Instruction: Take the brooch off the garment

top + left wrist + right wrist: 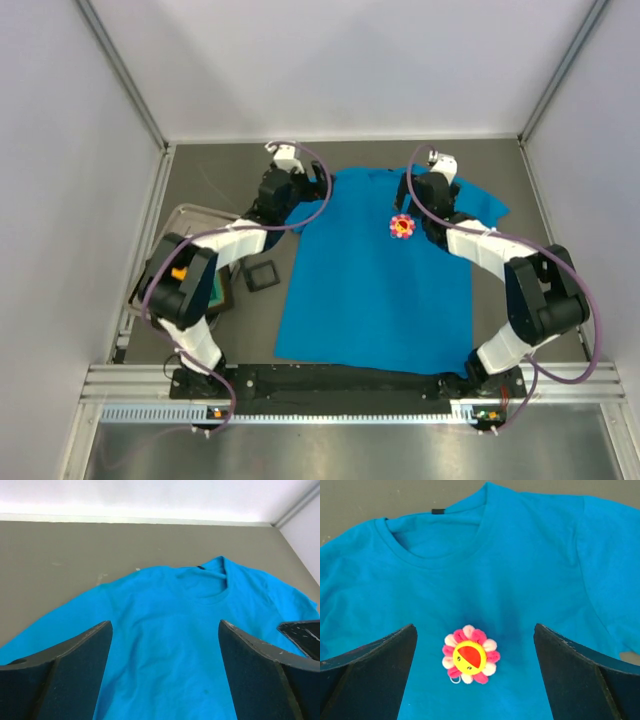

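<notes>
1. Seen from above, the blue T-shirt (370, 290) lies spread flat on the dark table (220, 170), collar towards the far wall. The flower brooch (402, 226) sits on the chest, on the right-hand side of the cloth. The right gripper (420, 200) hangs just beside it, and the left gripper (305, 190) is over the opposite shoulder. From here I cannot tell how wide either one stands. A metal tray (190, 215) rests at the left edge, with a small black square frame (262, 276) between it and the shirt.

2. From the left wrist, the left gripper (165, 630) is spread wide with nothing in it. Only blue T-shirt (165, 600) shows between its dark fingers (75, 665), and the collar (212, 575) lies further off. No brooch shows in this view.

3. From the right wrist, the right gripper (475, 630) is also wide apart and holds nothing. The brooch (468, 655), pink petals around a yellow and red centre, lies on the T-shirt (520, 570) between the two fingers (380, 665), clear of both, below the collar (435, 545).
</notes>
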Action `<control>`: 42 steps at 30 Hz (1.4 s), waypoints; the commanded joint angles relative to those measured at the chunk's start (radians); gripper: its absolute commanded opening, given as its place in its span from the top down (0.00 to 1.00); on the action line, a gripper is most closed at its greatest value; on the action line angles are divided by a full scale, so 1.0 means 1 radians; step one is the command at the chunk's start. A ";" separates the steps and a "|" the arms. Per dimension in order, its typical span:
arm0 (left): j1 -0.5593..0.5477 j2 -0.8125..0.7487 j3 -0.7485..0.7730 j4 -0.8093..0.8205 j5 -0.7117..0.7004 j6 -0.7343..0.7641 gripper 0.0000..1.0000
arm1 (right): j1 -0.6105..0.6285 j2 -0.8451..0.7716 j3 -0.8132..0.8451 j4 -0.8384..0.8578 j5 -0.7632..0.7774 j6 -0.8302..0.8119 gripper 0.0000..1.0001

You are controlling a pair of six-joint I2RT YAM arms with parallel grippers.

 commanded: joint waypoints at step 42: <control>-0.222 0.591 0.515 -0.159 0.385 -0.001 0.58 | -0.231 0.088 -0.202 0.317 -0.615 0.184 0.42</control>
